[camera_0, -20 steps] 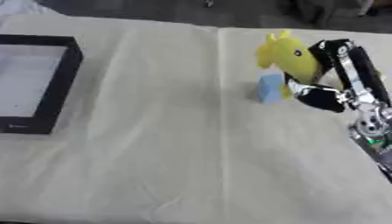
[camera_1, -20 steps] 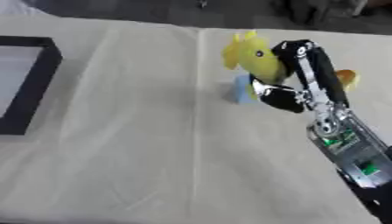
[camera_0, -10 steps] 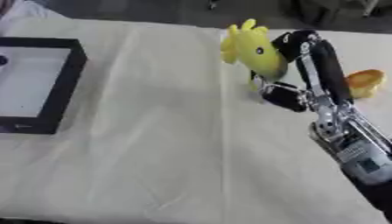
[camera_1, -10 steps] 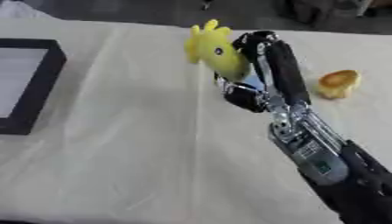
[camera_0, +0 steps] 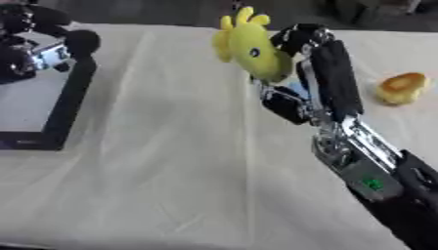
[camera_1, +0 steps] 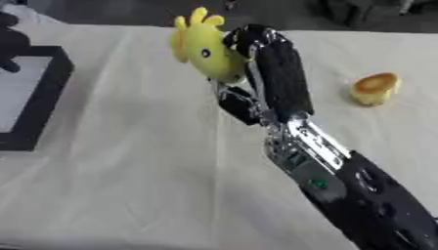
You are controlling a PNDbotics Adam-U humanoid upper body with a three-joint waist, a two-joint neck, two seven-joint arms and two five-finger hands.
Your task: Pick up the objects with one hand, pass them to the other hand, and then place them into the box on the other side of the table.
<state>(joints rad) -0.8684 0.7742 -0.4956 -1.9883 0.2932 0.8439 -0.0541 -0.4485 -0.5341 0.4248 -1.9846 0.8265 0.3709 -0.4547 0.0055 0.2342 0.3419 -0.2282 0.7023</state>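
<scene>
Cream cloth covers the table in the left eye view, with a black-rimmed box (camera_0: 61, 113) at its left edge. The right hand (camera_0: 312, 78) is raised over the middle of the cloth, its fingers curled round a yellow plush toy (camera_0: 249, 47) that hangs clear of the surface. At the upper left the left hand (camera_0: 34, 41) shows above the box, dark and partly cut off; whether its fingers are spread or curled cannot be told. A small golden pastry-like object (camera_0: 400, 88) lies on the cloth well to the right of the arm.

Seen from the right eye view, the toy sits higher than the wrist, with its crest pointing up and its eye toward the camera, and only a sliver of the left hand shows at the upper left corner.

The step in hand looks like the carry toward the handover. Next, the left hand would need to come in and close on a free part of the toy before the right lets go.
</scene>
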